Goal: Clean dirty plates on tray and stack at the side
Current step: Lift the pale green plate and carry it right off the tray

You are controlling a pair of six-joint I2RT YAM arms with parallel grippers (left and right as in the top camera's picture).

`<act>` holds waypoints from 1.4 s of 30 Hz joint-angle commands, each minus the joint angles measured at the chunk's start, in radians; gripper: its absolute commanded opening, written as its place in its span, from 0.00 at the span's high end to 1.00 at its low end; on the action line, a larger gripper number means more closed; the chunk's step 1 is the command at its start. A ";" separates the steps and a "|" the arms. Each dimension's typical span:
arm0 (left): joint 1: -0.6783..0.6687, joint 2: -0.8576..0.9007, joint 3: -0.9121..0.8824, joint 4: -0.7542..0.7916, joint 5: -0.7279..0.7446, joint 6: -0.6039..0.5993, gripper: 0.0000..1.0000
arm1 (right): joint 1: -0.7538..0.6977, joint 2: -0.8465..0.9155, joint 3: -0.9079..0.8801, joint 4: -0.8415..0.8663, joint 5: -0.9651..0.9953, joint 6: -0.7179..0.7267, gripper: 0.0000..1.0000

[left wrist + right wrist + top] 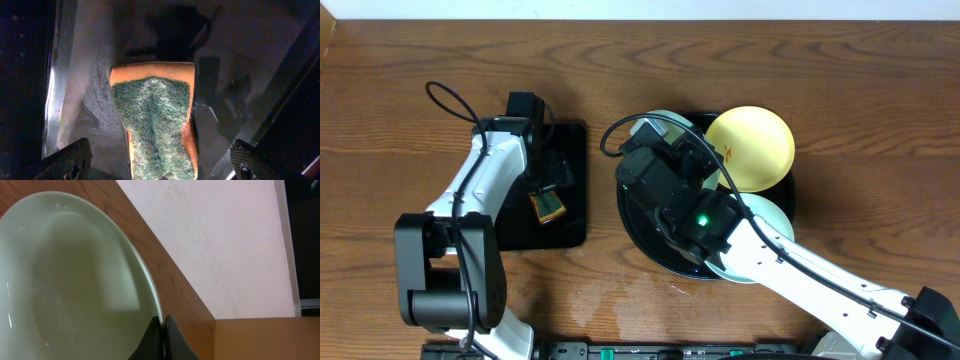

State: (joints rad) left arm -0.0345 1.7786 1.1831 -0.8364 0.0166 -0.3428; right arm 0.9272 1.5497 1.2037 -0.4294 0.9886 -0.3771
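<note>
My right gripper [163, 328] is shut on the rim of a pale mint-green plate [70, 275], which fills the left half of the right wrist view and is tilted up. From overhead only an edge of this plate [658, 117] shows behind the right wrist, over the round black tray [638, 232]. A pale yellow plate [750, 148] with a small orange smear lies at the tray's back right. A second mint-green plate [767, 222] lies on the tray's right side, partly under my right arm. My left gripper [157, 167] is open, its fingers either side of a sponge [155, 120].
The sponge, orange with a green scouring face, lies on a smaller rectangular black tray [570, 150] at the left, and it also shows from overhead [547, 206]. The wooden table [840, 60] ends at a pale wall behind.
</note>
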 commanded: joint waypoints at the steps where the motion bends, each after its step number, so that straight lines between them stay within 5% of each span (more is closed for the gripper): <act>1: 0.003 0.003 0.000 -0.003 -0.005 -0.002 0.10 | 0.010 -0.019 0.023 0.004 0.033 -0.006 0.99; 18: 0.003 0.003 0.000 -0.003 -0.005 -0.002 0.10 | 0.009 -0.019 0.023 0.008 0.033 0.007 0.99; 23: 0.003 0.003 0.000 -0.003 -0.005 -0.002 0.10 | -0.066 -0.019 0.023 -0.034 -0.001 0.264 0.99; 30: 0.003 0.003 0.000 -0.003 -0.005 -0.002 0.10 | -0.356 -0.054 0.027 -0.241 -0.555 0.642 0.99; 36: 0.003 0.003 0.000 -0.003 -0.005 -0.002 0.10 | -0.690 -0.118 0.027 -0.254 -1.070 0.653 0.99; 42: 0.003 0.003 0.000 -0.003 -0.005 -0.002 0.10 | -0.966 -0.116 0.026 -0.316 -1.174 0.669 0.99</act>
State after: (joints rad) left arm -0.0345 1.7786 1.1831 -0.8364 0.0170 -0.3428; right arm 0.0547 1.4380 1.2133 -0.7242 -0.0368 0.2455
